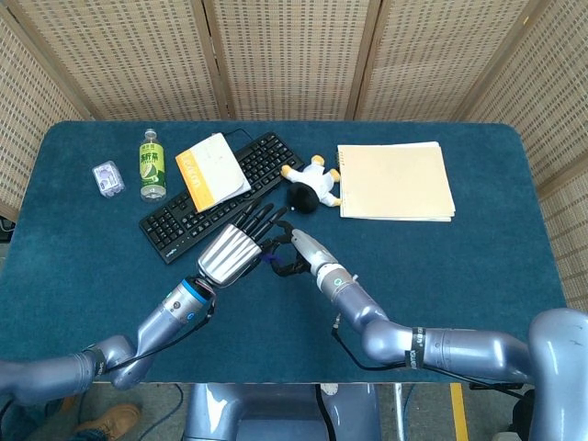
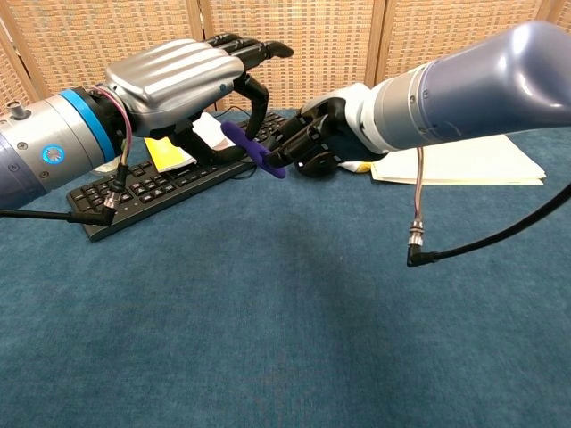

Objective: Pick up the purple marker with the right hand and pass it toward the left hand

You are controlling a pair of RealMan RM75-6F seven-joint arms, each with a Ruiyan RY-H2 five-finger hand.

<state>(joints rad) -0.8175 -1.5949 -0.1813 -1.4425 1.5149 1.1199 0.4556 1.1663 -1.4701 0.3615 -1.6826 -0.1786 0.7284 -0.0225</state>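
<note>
The purple marker (image 2: pixel 252 150) points left and slightly up, held at its right end by the dark fingers of my right hand (image 2: pixel 310 144). My left hand (image 2: pixel 183 78) hovers over the marker's free end, its index finger bent down toward it, the other fingers stretched out and its thumb hanging down just behind the marker. I cannot see the left hand touching it. In the head view the two hands meet mid-table: left hand (image 1: pixel 233 250), right hand (image 1: pixel 299 252), with a sliver of the marker (image 1: pixel 273 260) between them.
A black keyboard (image 1: pixel 216 197) lies just behind the hands, with a yellow booklet (image 1: pixel 211 168) on it. A green bottle (image 1: pixel 152 165) and a small clear packet (image 1: pixel 107 177) are far left, a plush toy (image 1: pixel 310 184) and a notepad (image 1: pixel 395 181) behind right. A cable (image 2: pixel 416 241) dangles from my right forearm.
</note>
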